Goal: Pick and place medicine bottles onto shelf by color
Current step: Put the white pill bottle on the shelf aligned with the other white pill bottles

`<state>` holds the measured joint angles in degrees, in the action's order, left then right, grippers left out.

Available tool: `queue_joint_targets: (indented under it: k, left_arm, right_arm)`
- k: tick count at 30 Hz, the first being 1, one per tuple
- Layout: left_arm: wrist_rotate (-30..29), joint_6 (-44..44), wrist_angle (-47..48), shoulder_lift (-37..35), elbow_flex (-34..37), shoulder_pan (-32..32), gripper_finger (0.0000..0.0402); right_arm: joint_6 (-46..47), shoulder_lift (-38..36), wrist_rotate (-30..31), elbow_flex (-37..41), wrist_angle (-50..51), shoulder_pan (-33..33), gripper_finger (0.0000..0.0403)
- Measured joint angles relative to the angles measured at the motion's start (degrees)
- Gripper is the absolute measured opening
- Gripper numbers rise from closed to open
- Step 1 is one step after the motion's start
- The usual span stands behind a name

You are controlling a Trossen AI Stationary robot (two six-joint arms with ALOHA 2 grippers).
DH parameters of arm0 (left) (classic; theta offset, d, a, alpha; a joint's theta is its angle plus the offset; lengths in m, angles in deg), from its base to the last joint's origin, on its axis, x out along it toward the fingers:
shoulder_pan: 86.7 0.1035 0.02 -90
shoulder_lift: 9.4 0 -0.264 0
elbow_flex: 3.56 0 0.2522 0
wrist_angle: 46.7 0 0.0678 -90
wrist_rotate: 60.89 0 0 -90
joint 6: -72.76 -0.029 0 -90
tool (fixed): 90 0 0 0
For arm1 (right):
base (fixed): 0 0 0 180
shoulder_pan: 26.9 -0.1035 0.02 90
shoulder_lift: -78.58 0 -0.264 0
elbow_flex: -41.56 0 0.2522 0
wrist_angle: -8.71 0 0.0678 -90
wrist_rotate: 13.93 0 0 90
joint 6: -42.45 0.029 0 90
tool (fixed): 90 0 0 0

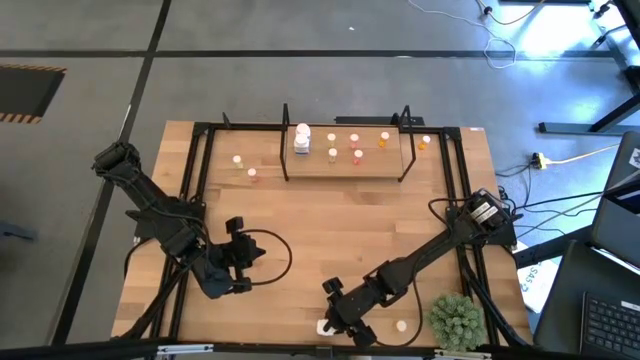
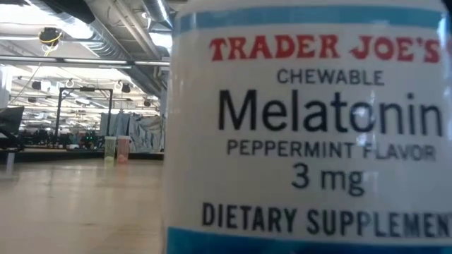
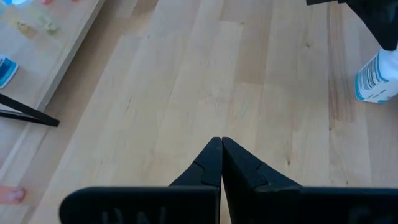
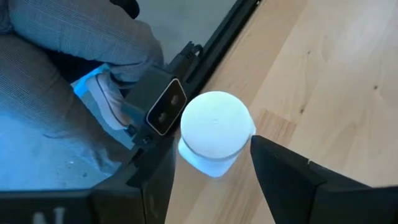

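Observation:
A chunky white medicine bottle [image 1: 325,326] with a blue-banded label [image 2: 311,141] stands upright on the table's near edge; its round cap [image 4: 214,132] faces the right wrist camera. My right gripper [image 1: 340,318] [image 4: 214,155] is open, slanting down over it, one finger on each side of the bottle's top. My left gripper [image 1: 240,270] [image 3: 221,146] hangs shut over bare wood at the left. The shelf [image 1: 345,165] at the far middle carries a white bottle [image 1: 302,140] and several small pink and orange ones [image 1: 355,145]. My right gripper's two fingers [image 4: 292,180] flank the white bottle's shoulder [image 4: 249,134] just under the cap, coming from above at a slant from the table's right. I cannot tell whether either finger touches it. The bottle stands upright on the table.
Two small bottles [image 1: 245,167] stand on the table left of the shelf; another [image 1: 401,325] sits near the green plant [image 1: 455,320] at the near right. A camera block [image 4: 165,106] and a person's leg and shoe [image 4: 109,99] lie just beyond the near edge. A black frame [image 1: 195,200] borders the tabletop.

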<state>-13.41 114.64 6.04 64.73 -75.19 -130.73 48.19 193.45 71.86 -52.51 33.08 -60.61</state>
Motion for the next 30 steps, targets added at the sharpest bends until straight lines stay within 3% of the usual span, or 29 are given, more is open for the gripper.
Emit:
queue_joint_targets:
  k: [9, 30]
  left_arm:
    - [0.0, 0.0, 0.0, 0.0, 0.0, 0.0, 0.0]
    - [0.0, 0.0, 0.0, 0.0, 0.0, 0.0, 0.0]
  right_arm:
    - [2.5, 0.0, 3.0, 0.0, -0.1, 0.0, 0.0211]
    - [2.8, 1.9, 1.9, 0.0, -4.5, 0.0, 0.0211]
